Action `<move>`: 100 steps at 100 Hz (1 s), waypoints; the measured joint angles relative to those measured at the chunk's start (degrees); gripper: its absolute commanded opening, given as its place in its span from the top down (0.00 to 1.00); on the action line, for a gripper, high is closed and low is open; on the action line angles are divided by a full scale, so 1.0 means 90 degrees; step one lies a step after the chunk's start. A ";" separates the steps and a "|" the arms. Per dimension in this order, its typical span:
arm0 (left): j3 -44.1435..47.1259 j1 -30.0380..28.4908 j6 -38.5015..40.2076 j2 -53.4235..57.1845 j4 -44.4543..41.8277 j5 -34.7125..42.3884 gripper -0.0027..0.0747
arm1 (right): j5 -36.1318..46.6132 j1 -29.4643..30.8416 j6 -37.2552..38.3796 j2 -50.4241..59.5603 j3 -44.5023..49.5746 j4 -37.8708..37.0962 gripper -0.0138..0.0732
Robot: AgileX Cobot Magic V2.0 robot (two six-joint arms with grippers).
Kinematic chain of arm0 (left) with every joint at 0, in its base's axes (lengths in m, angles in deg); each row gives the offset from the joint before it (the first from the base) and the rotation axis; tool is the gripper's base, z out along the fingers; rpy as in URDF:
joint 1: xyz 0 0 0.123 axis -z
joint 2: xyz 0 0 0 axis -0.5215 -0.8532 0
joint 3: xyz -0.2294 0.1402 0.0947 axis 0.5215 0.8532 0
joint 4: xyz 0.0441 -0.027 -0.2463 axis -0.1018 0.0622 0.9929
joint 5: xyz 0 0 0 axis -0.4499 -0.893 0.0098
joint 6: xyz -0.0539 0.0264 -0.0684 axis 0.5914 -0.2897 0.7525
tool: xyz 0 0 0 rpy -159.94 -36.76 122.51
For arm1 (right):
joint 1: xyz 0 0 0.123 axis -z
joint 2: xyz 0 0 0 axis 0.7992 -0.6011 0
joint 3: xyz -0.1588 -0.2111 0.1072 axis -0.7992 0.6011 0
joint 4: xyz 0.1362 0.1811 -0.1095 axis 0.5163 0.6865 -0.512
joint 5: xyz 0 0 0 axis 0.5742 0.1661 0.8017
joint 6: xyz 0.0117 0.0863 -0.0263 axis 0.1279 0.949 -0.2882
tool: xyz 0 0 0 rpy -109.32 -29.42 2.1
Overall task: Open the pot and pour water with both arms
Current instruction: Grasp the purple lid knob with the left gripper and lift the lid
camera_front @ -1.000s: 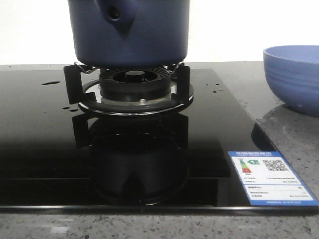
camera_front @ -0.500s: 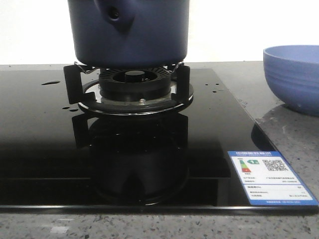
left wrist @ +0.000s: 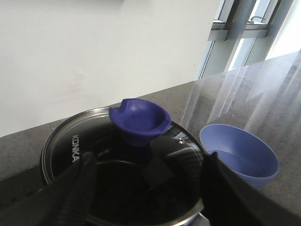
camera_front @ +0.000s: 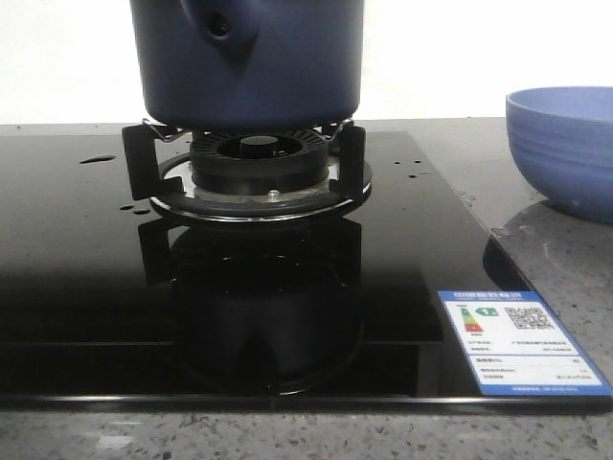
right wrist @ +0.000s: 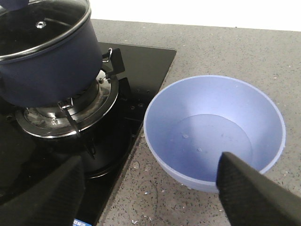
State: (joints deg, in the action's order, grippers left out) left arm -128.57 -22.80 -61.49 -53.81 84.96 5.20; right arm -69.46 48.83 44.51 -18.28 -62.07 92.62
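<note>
Nothing of the task is done yet, as I judge it. The pot (camera_front: 247, 62) sits on the burner (camera_front: 259, 171), and its glass lid (left wrist: 94, 146) is on, with the blue knob (left wrist: 140, 120) untouched. My left fingers (left wrist: 82, 188) stand apart, one to each side of the lid, with the knob beyond and between them and nothing gripped. My right fingers (right wrist: 244, 188) are likewise spread and hold nothing; the bowl (right wrist: 214, 129) lies between and just beyond them, the pot further off to one side. Water (camera_front: 98, 159) shows only as a few drops on the black hob (camera_front: 86, 249), and a thin film may lie in the bowl, though I cannot be sure. Left to do: lift the lid, grip the pot, pour. Against the earlier front frames I find no difference; pot, hob and bowl on the bench (camera_front: 560, 259) are unmoved.
</note>
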 measured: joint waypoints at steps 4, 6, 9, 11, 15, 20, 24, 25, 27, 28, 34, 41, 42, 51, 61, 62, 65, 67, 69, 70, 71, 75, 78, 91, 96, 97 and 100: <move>-0.0148 0.0049 -0.0108 -0.0192 0.0000 -0.0003 0.41 | 0.0000 0.0000 0.0000 0.0000 0.0000 0.0000 0.24; -0.0215 0.0080 -0.0185 -0.0285 0.0000 -0.0013 0.41 | 0.0000 0.0000 0.0000 0.0000 0.0000 0.0000 0.24; -0.0302 0.0130 -0.0316 -0.0404 0.0000 -0.0013 0.41 | 0.0000 0.0000 0.0000 0.0000 0.0000 0.0000 0.24; -0.0366 0.0172 -0.0420 -0.0488 0.0000 -0.0013 0.41 | 0.0000 0.0000 0.0000 0.0000 0.0000 0.0000 0.24; -0.0481 0.0267 -0.0591 -0.0652 0.0000 -0.0026 0.41 | 0.0000 0.0000 0.0000 0.0000 0.0000 0.0000 0.24; -0.0593 0.0382 -0.0845 -0.0833 0.0000 -0.0036 0.41 | 0.0000 0.0000 0.0000 0.0000 0.0000 0.0000 0.24; -0.0662 0.0472 -0.0977 -0.0979 0.0000 -0.0036 0.41 | 0.0000 0.0000 0.0000 0.0000 0.0000 0.0000 0.24; -0.0688 0.0486 -0.1018 -0.1004 0.0000 -0.0036 0.41 | 0.0000 0.0000 0.0000 0.0000 0.0000 0.0000 0.24; -0.0728 0.0526 -0.1081 -0.1076 0.0000 -0.0036 0.41 | 0.0000 0.0000 0.0000 0.0000 0.0000 0.0000 0.24; -0.0741 0.0537 -0.1097 -0.1100 0.0000 -0.0022 0.41 | 0.0000 0.0000 0.0000 0.0000 0.0000 0.0000 0.24; -0.0849 0.0632 -0.1196 -0.1305 0.0000 0.0030 0.41 | -0.0012 0.0000 0.0000 0.0000 0.0000 0.0000 0.24; -0.0986 0.0706 -0.1239 -0.1519 0.0000 0.0067 0.41 | -0.0040 0.0000 0.0000 0.0000 0.0000 0.0000 0.24; -0.1002 0.0708 -0.1239 -0.1538 0.0000 0.0084 0.41 | -0.0050 0.0000 0.0000 0.0000 0.0000 0.0000 0.24; -0.1170 0.0797 -0.1269 -0.1767 0.0000 0.0117 0.41 | -0.0080 0.0000 0.0000 0.0000 0.0000 0.0000 0.24; -0.1334 0.0881 -0.1282 -0.1964 0.0013 0.0195 0.41 | -0.0091 0.0000 0.0000 0.0000 0.0000 0.0000 0.24; -0.1361 0.0879 -0.1282 -0.1990 0.0013 0.0196 0.41 | -0.0091 0.0000 0.0000 0.0000 0.0000 0.0000 0.24; -0.1413 0.0900 -0.1282 -0.2046 0.0027 0.0212 0.41 | -0.0091 0.0000 0.0000 0.0000 0.0000 0.0000 0.24; -0.1450 0.0928 -0.1282 -0.2088 0.0028 0.0222 0.41 | -0.0091 0.0000 0.0000 0.0000 0.0000 0.0000 0.24; -0.1488 0.0941 -0.1282 -0.2127 0.0028 0.0255 0.41 | -0.0091 0.0000 0.0000 0.0000 0.0000 0.0000 0.24; -0.1500 0.0955 -0.1282 -0.2141 0.0038 0.0267 0.41 | -0.0091 0.0000 0.0000 0.0000 0.0000 0.0000 0.24; -0.1523 0.0972 -0.1282 -0.2167 0.0038 0.0266 0.41 | -0.0091 0.0000 0.0000 0.0000 0.0000 0.0000 0.24; -0.1570 0.1015 -0.1292 -0.2229 0.0053 0.0310 0.41 | -0.0091 0.0000 0.0000 0.0000 0.0000 0.0000 0.24; -0.1604 0.1041 -0.1292 -0.2281 0.0053 0.0351 0.41 | -0.0091 0.0000 0.0000 0.0000 0.0000 0.0000 0.24; -0.1651 0.1113 -0.1329 -0.2374 0.0053 0.0596 0.41 | -0.0100 0.0000 0.0000 0.0000 0.0000 0.0000 0.24; -0.1675 0.1123 -0.1329 -0.2374 0.0065 0.0627 0.41 | -0.0105 0.0000 0.0000 0.0000 0.0000 0.0000 0.24; -0.1676 0.1123 -0.1329 -0.2387 0.0065 0.0627 0.41 | -0.0105 0.0000 0.0000 0.0000 0.0000 0.0000 0.24; -0.1687 0.1123 -0.1329 -0.2388 0.0065 0.0633 0.41 | -0.0105 0.0000 0.0000 0.0000 0.0000 0.0000 0.24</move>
State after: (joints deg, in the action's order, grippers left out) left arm -143.75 -12.69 -73.45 -75.31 85.55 10.90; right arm -70.41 48.83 44.51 -18.28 -62.07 92.62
